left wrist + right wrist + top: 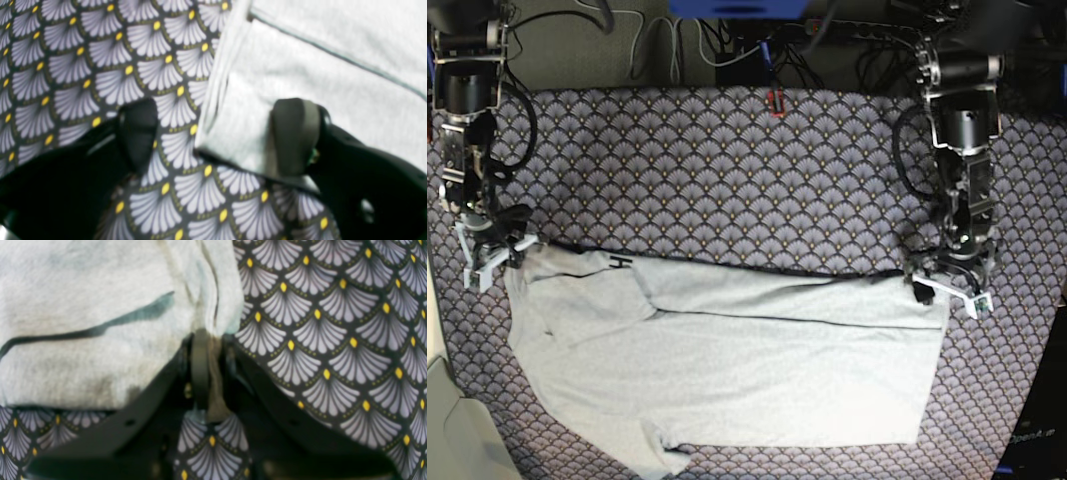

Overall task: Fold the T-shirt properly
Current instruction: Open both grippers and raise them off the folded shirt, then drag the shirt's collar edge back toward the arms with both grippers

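The light grey T-shirt (727, 370) lies spread on the patterned tablecloth (727, 170), its far part folded over toward me along a fold line across the middle. A bit of black lettering (619, 262) shows near its left corner. My right gripper (206, 366), at the shirt's far left corner (492, 250), is shut on a bunched edge of the T-shirt (100, 306). My left gripper (215, 136) is open at the far right corner (947, 285). One of its fingers (136, 133) rests over the cloth and the other over the T-shirt (300, 66), with the shirt's corner between them.
Cables and dark equipment (727, 40) run along the back edge of the table. A small red object (774, 103) sits at the far middle of the cloth. A pale grey surface (452, 430) borders the front left corner.
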Motion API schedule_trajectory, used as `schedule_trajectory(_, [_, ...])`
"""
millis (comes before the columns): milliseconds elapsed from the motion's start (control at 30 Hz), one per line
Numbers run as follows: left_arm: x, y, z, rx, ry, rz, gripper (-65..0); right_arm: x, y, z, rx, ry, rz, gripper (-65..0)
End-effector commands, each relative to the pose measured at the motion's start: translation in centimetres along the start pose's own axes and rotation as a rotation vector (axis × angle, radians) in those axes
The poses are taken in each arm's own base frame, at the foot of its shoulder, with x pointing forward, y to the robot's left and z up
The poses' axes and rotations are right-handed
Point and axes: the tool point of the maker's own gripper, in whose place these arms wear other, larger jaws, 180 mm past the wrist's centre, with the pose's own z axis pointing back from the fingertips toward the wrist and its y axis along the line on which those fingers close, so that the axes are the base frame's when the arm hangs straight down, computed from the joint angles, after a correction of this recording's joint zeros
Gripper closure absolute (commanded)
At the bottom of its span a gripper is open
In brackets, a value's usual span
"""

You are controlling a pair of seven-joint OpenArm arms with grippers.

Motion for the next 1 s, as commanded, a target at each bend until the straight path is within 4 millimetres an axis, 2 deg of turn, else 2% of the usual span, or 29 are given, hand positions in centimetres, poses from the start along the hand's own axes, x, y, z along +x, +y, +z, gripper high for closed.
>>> schedule_trajectory(0, [0.0,-0.6,0.0,-0.019,0.024,0.013,-52.0,-0.6,-0.6,0.2,-0.009,0.047,0.014,0.0])
schedule_trajectory(33, [0.0,-0.7,0.0,-0.021,0.025,0.014,-50.1,-0.6,-0.6,0.2,-0.009,0.047,0.014,0.0])
schedule_trajectory(100, [-0.2,-0.7,-0.1,-0.021,0.031,0.016,-42.0,-0.7,-0.7,0.2,-0.01,0.05,0.016,0.0])
schedule_trajectory(167, [-0.2,-0.7,-0.1,-0.021,0.031,0.016,-29.6,-1.3,-0.8,0.3,-0.013,0.059,0.014,0.0])
schedule_trajectory(267, [-0.2,-0.7,-0.1,-0.02,0.03,0.017,-6.0,-1.3,-0.8,0.4,-0.013,0.059,0.015,0.0])
schedule_trajectory(300, [-0.3,-0.6,-0.1,-0.018,0.031,0.02,0.0,-1.3,-0.8,0.4,-0.013,0.059,0.015,0.0])
schedule_trajectory(400, [-0.5,-0.4,0.1,-0.015,0.034,0.019,-2.2,-1.5,-0.9,0.4,-0.014,0.063,0.014,0.0])
schedule_trajectory(433, [-0.4,-0.3,0.1,-0.013,0.036,0.017,-1.0,-2.1,-1.0,0.5,-0.015,0.073,0.016,0.0])
schedule_trajectory(500, [-0.4,0.2,0.4,-0.007,0.027,0.008,-0.3,-1.9,-0.6,1.0,-0.004,0.058,0.034,0.0])
schedule_trajectory(667, [0.4,0.2,2.3,-0.02,0.015,-0.026,-0.5,-1.5,1.3,3.1,0.042,0.009,0.095,0.0])
schedule_trajectory(867, [1.5,0.4,5.1,-0.034,0.01,-0.079,-0.5,-2.2,1.3,4.9,0.053,0.006,0.148,0.0])
schedule_trajectory(900, [1.6,0.6,5.4,-0.032,0.004,-0.085,-0.5,-2.4,1.2,5.2,0.053,0.009,0.158,0.0])
schedule_trajectory(967, [1.8,2.6,6.2,0.004,0.005,-0.083,-0.5,-2.9,1.0,5.7,0.055,0.017,0.175,0.0])
